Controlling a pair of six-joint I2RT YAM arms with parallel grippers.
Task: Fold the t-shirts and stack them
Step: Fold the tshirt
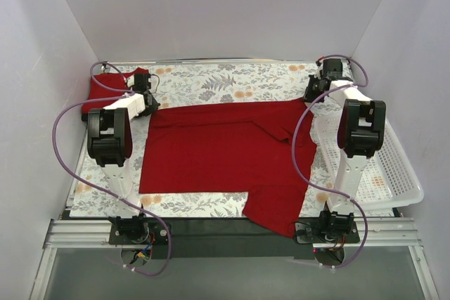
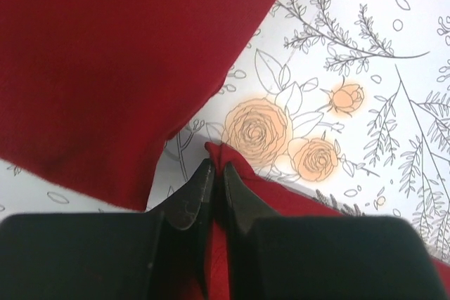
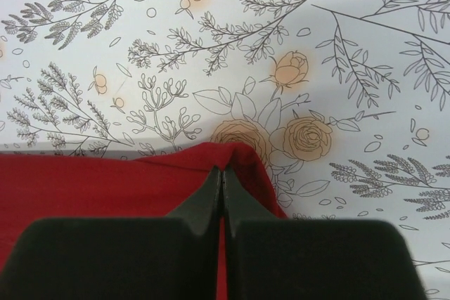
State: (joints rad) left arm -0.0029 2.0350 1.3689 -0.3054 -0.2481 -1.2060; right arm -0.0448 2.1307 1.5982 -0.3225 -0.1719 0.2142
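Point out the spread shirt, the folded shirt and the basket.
spread shirt (image 1: 211,152): top view, middle of body.
folded shirt (image 1: 98,102): top view, left part.
basket (image 1: 387,175): top view, bare mesh.

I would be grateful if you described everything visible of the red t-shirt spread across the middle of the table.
The spread t-shirt is plain deep red, soft matte knit by its look. It lies mostly flat on the floral tablecloth, with a creased flap near its far right and one near-right part overhanging the tablecloth's near edge. The left gripper and right gripper each pinch a far corner.
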